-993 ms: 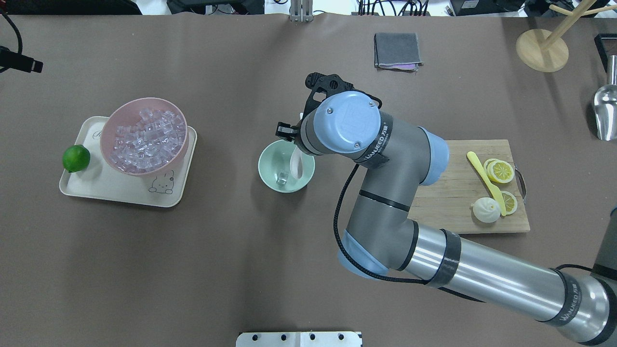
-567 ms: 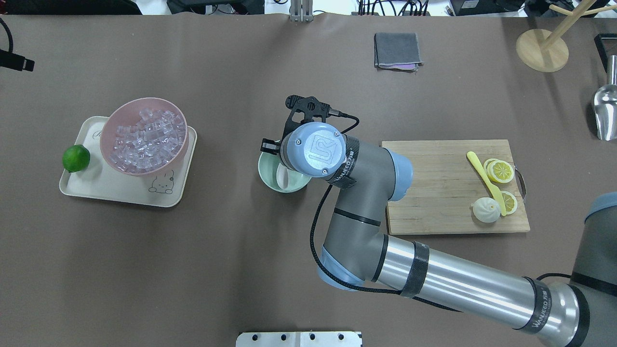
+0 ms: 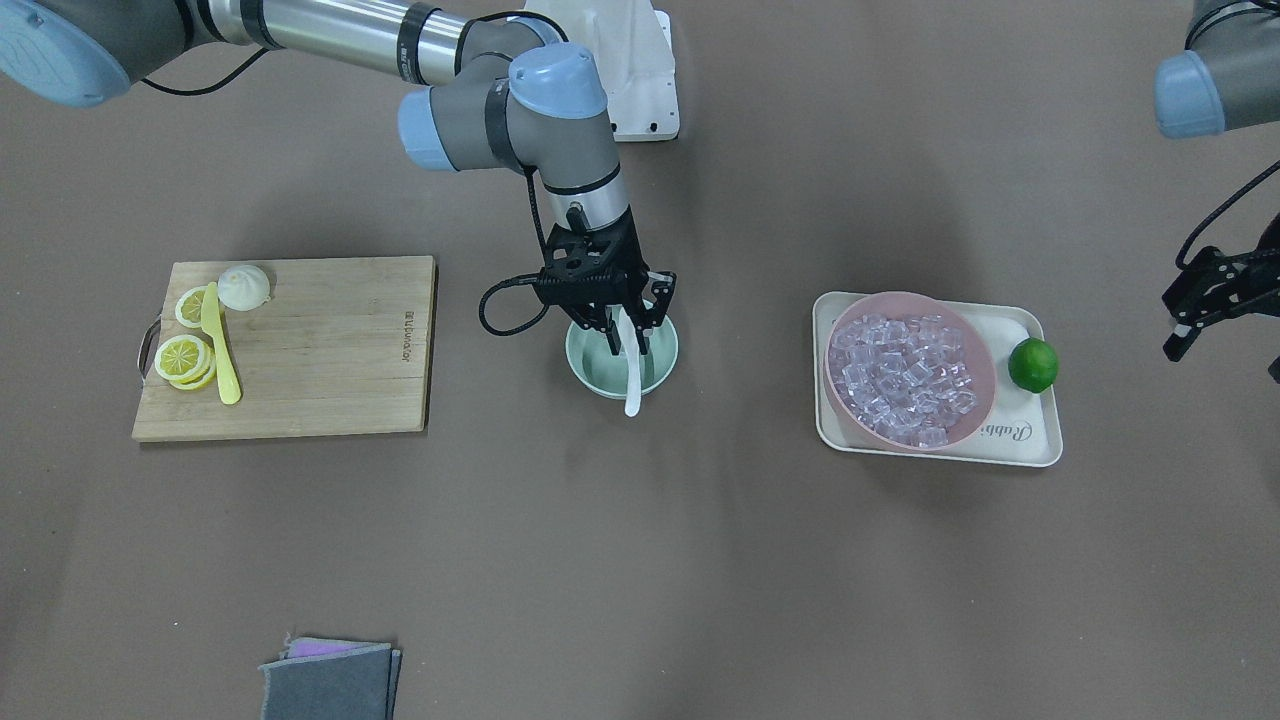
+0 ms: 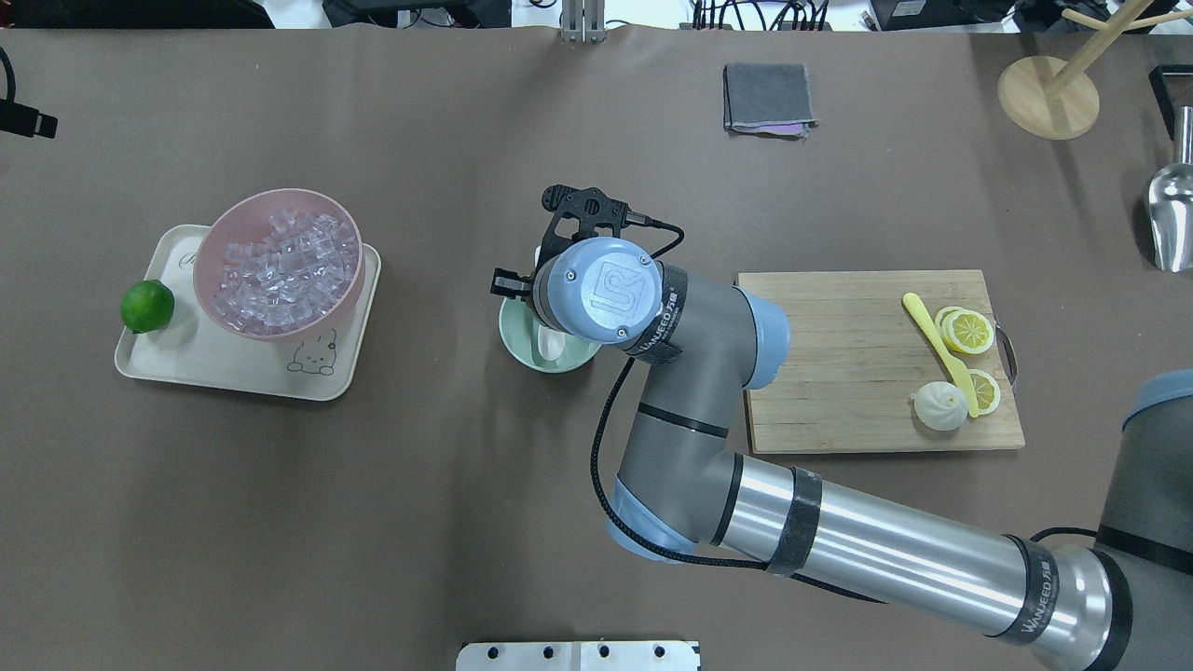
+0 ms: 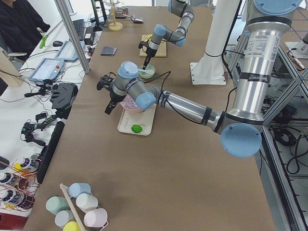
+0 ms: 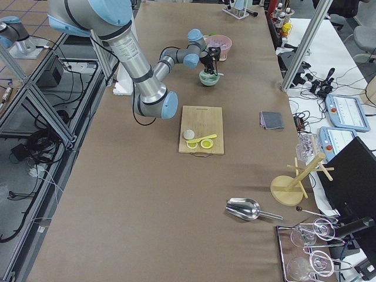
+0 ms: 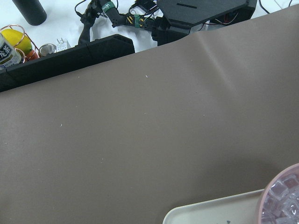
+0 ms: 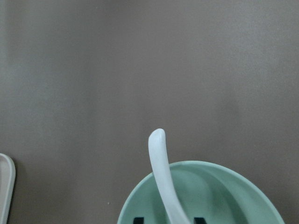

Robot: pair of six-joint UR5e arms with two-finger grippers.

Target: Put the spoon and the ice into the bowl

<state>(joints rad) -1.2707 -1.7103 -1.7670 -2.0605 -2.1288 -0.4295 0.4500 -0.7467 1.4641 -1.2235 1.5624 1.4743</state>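
Note:
The mint-green bowl [image 3: 580,368] stands mid-table; it also shows in the overhead view [image 4: 515,335] and the right wrist view [image 8: 224,186]. The white spoon [image 3: 632,392] lies in it, scoop down [image 4: 550,345], with its handle [image 8: 160,158] leaning over the far rim. My right gripper [image 3: 625,345] slants down into the bowl, its fingers slightly apart on either side of the spoon. No ice cube shows in the mint bowl; my wrist covers it. My left gripper [image 3: 1226,358] is open and empty, held above the table beyond the tray.
A pink bowl [image 3: 982,398] full of ice cubes and a lime [image 3: 1032,365] sit on a cream tray [image 3: 1030,445]. A cutting board [image 3: 320,340] holds lemon slices, a bun and a yellow knife [image 3: 222,365]. A grey cloth [image 3: 330,680] lies at the far edge.
My right arm has moved left and down over the mint bowl. The spoon went from hanging upright to leaning in the bowl. The ice cube seen in the bowl earlier is now covered.

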